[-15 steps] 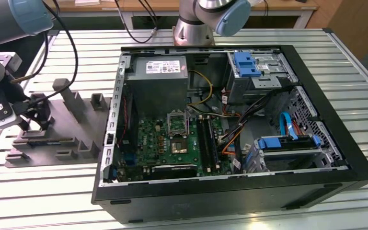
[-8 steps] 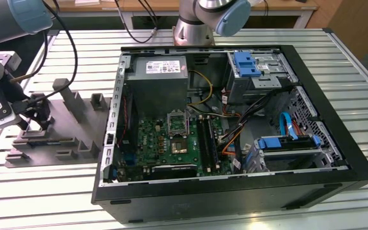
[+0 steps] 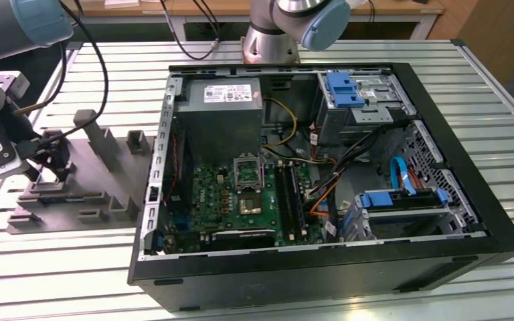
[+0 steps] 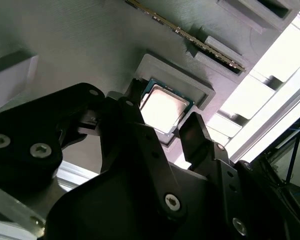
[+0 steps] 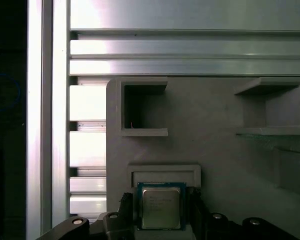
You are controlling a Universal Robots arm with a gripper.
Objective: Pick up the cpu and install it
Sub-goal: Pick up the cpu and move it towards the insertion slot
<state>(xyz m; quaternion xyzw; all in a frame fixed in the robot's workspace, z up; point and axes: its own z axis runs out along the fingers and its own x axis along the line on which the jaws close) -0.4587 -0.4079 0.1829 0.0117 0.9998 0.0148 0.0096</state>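
The cpu (image 5: 161,207) lies flat in its pocket on the grey tray (image 5: 215,150), between the spread fingers (image 4: 195,132) of the gripper (image 4: 164,114).
In both wrist views the fingers stand apart, one on each of two opposite sides of the chip, and they hold nothing. The silvery top faces up inside a raised grey frame. In the second wrist view a gap shows beside one finger, while the other sits right at the chip's edge; I cannot tell whether it touches. In the exterior view the gripper (image 3: 50,167) hangs low over the tray at the exterior view's left, on the slatted metal table (image 3: 61,267). The tray stands just beside the open computer case (image 3: 328,267), where the green motherboard (image 3: 239,194) lies with its square socket (image 3: 248,170).
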